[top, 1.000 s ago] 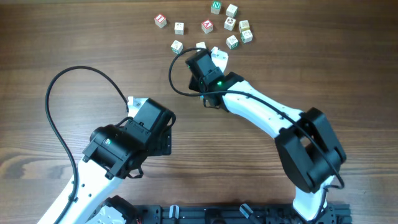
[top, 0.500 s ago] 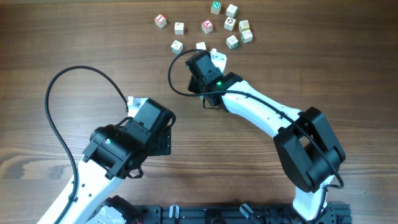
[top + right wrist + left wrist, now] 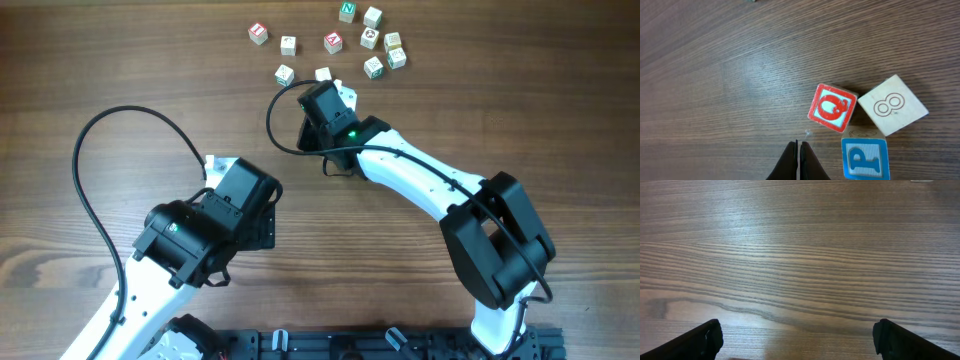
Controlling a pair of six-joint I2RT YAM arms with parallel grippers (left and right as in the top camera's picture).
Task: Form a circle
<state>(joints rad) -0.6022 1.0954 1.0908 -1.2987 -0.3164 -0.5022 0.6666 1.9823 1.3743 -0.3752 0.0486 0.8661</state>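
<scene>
Wood-grain table (image 3: 520,100): left gripper (image 3: 797,337) is hanging spread wide, empty; letter cubes (image 3: 333,42) are lying loosely clustered at the far edge, unringed; right gripper (image 3: 798,152), jaws just pressed together on nothing, is edging leftward, seemingly preparing to nudge.

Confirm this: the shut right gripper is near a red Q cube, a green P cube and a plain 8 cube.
Wrong colour: the P cube is blue, not green, as the right wrist view shows; the rest stands.
</scene>
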